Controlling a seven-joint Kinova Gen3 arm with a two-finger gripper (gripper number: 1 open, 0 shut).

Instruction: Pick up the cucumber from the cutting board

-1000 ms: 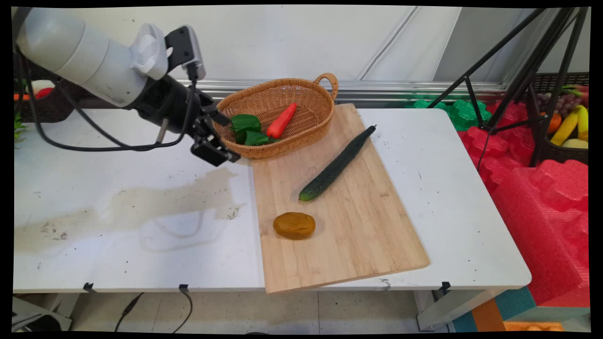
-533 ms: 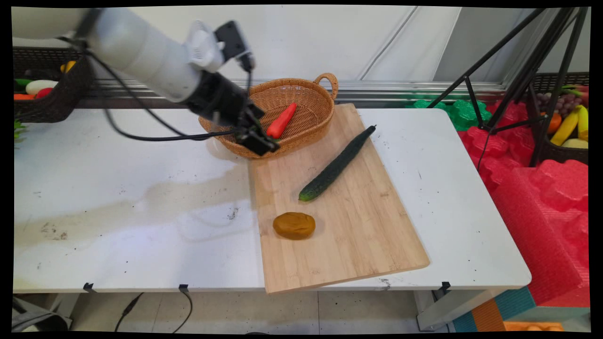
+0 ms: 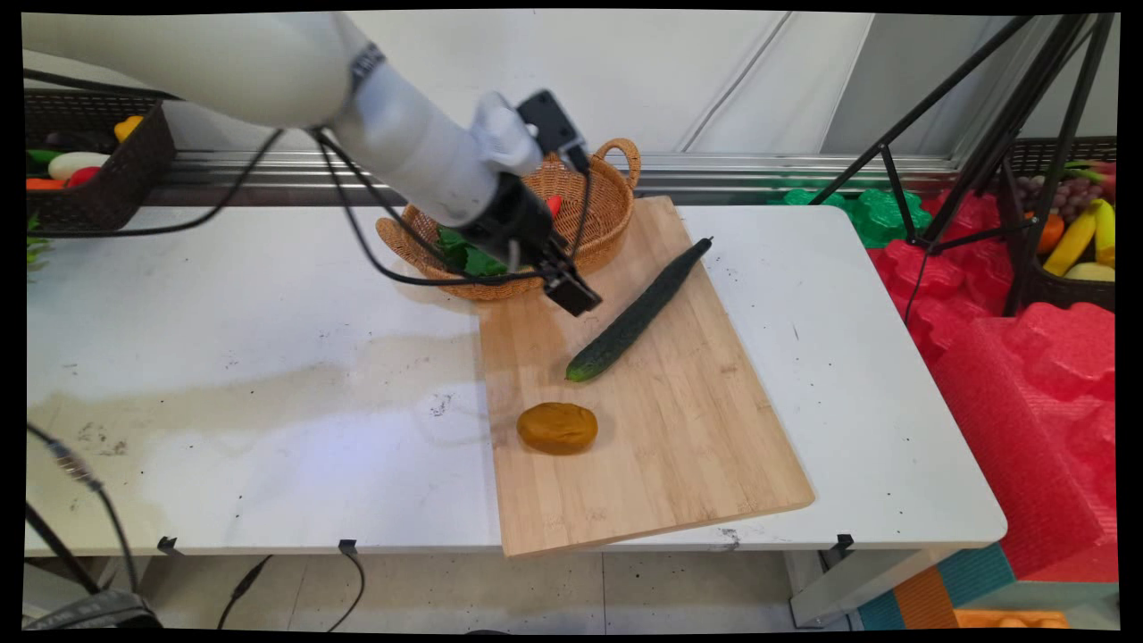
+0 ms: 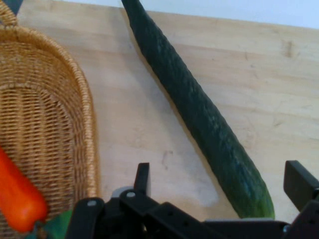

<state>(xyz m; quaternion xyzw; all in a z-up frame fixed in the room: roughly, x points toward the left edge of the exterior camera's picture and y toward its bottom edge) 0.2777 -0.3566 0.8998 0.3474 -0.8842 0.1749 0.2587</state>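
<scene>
- Over the board [image 3: 643, 446], just off the basket's near rim, we see the gripper [image 3: 571, 295] hanging above bare wood, touching nothing.
- Our hand view shows the fingers [image 4: 299, 184] spread wide and holding nothing; the cucumber's blunt end lies between them, lower down on the board.
- We find the cucumber [image 3: 638, 313] lying slantwise on the board, just right of the gripper, its thin end pointing to the board's far right corner.
- We see the basket [image 3: 607, 205] at the board's far left corner, one edge resting on the wood; a red pepper [image 4: 17, 196] and green leaves [image 3: 469, 254] lie in it.
- Nearer us on the board sits a brown potato [image 3: 557, 427], well apart from the gripper.
- Beneath the board, the white bench [image 3: 223, 357] carries it all.
</scene>
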